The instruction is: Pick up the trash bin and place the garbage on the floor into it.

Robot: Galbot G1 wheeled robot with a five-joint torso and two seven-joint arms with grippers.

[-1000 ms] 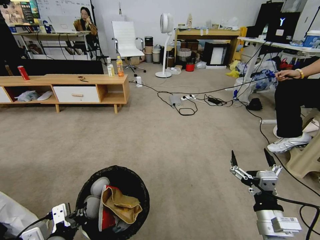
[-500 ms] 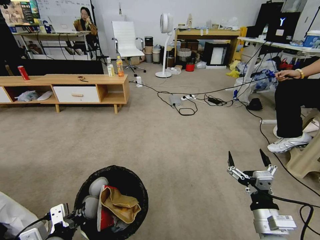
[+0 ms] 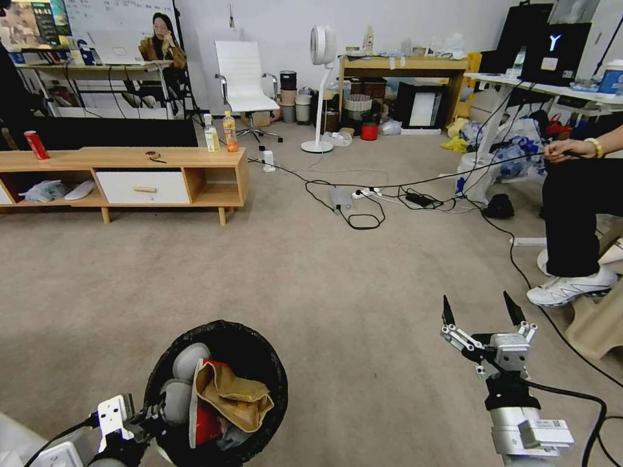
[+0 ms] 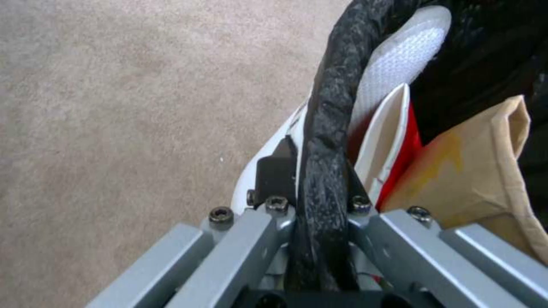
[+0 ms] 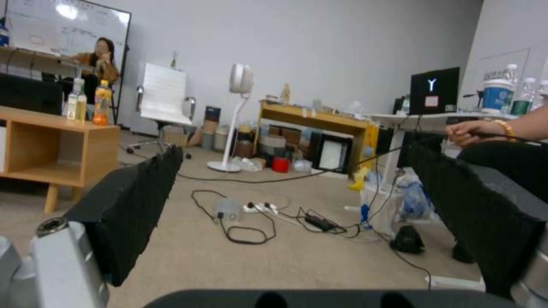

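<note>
While the left tool [image 3: 152, 415] sits down at the near left, it's clamped tight on the rim of the trash bin [image 3: 263, 353], with one finger outside the rolled black bag and one inside; you can see that pinch clearly in the left wrist view, where the bag's rolled edge [image 4: 325, 128] runs right between the fingers. The bin is held at the near left above the floor [image 3: 324, 279], and it's already got garbage in it: a tan cardboard tray [image 3: 233, 395] on top, a red-white crushed cup [image 3: 201, 421] tucked beside it, and pale rounded pieces [image 3: 188, 360] against the rim.

Over on the near right, the right tool [image 3: 480, 310] hangs above bare carpet with its two black fingers spread wide, nothing between them. The right wrist view looks straight out through that gap.

Further out, black cables [image 3: 354, 217] and a power strip [image 3: 366, 191] trail across the carpet mid-room. To the far left there's a low wooden shelf unit [image 3: 162, 172] with an upright red can [image 3: 36, 144] and a couple of bottles [image 3: 220, 133] on top. A white standing fan [image 3: 321, 78] and a white chair [image 3: 243, 81] stand near the back wall.
</note>
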